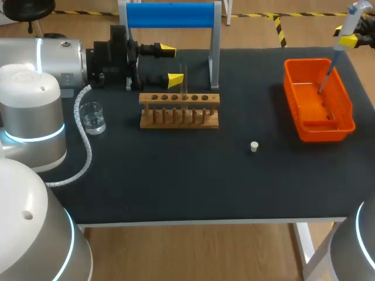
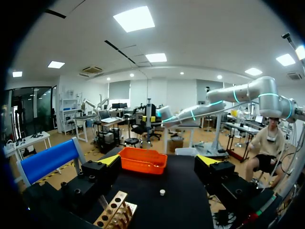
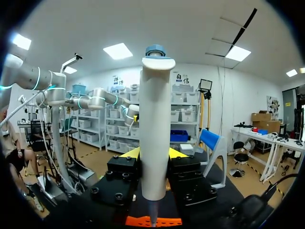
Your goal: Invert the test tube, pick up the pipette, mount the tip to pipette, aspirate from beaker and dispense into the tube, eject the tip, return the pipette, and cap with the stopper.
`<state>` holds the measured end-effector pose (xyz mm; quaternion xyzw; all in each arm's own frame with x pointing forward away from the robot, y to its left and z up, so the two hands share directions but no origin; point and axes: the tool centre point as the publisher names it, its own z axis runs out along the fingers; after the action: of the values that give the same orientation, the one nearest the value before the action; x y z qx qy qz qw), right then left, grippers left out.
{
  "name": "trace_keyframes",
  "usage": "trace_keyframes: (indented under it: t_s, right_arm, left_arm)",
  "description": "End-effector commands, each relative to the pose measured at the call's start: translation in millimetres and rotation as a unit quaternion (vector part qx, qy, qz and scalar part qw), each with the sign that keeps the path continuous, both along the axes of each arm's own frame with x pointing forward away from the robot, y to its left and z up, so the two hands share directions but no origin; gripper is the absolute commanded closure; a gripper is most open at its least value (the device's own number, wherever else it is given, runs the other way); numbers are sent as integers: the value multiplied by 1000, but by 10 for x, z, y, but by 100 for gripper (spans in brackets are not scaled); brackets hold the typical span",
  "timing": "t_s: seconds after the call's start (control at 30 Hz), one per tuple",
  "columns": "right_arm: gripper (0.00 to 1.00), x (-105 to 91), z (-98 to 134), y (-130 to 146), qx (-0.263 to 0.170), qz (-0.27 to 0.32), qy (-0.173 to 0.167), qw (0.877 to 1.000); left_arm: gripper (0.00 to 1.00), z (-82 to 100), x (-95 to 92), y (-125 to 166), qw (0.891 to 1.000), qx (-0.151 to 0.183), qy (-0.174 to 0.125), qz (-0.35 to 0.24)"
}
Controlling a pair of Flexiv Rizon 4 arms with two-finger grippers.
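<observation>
**Over the orange bin [image 1: 328, 133]: we read this as tip mounting**

Our right pincer [image 1: 350, 40] is clenched on the pipette [image 1: 338, 55], held upright at the far right corner of the bench [image 1: 176, 187]. The right wrist view shows both yellow fingers pressing on its white body. The pipette's thin lower end points down inside the bin. We cannot tell whether it touches the floor.

Our left pincer [image 1: 171, 64] is released, fingers wide apart, lying sideways behind the wooden rack [image 1: 179, 117]. The test tube [image 1: 183, 82] stands upright in the rack just beside the nearer yellow tip, not gripped. The beaker [image 1: 92, 117], with clear liquid in it, sits at the bench's left. The stopper [image 1: 254, 146] lies alone, well apart from the rack. The blue-topped stand [image 1: 170, 14] at the back carries no pipette.

Our judgement is the tip mounting step, though tip eject would look much the same. Liquid in the tube is too small to see.

Next call:
- Drop the tip inside the bin walls.
- Carry the pipette across to the beaker to aspirate, clear of the rack and our left arm.
- After that comes dispensing into the test tube.
</observation>
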<state>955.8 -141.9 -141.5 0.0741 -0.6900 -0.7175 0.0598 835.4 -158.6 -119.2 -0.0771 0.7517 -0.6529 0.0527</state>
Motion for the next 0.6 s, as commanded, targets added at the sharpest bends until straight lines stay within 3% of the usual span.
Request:
trace_keyframes:
  t_s: [0.03,0.6]
  right_arm:
    - [100,68,-61,-85,2,36,1,999]
    - [100,73,-119,-69,-5,44,3,999]
  left_arm:
    - [0,-10,-3,-14,1000,-2,-1,2]
    - [0,-10,-3,-14,1000,-2,-1,2]
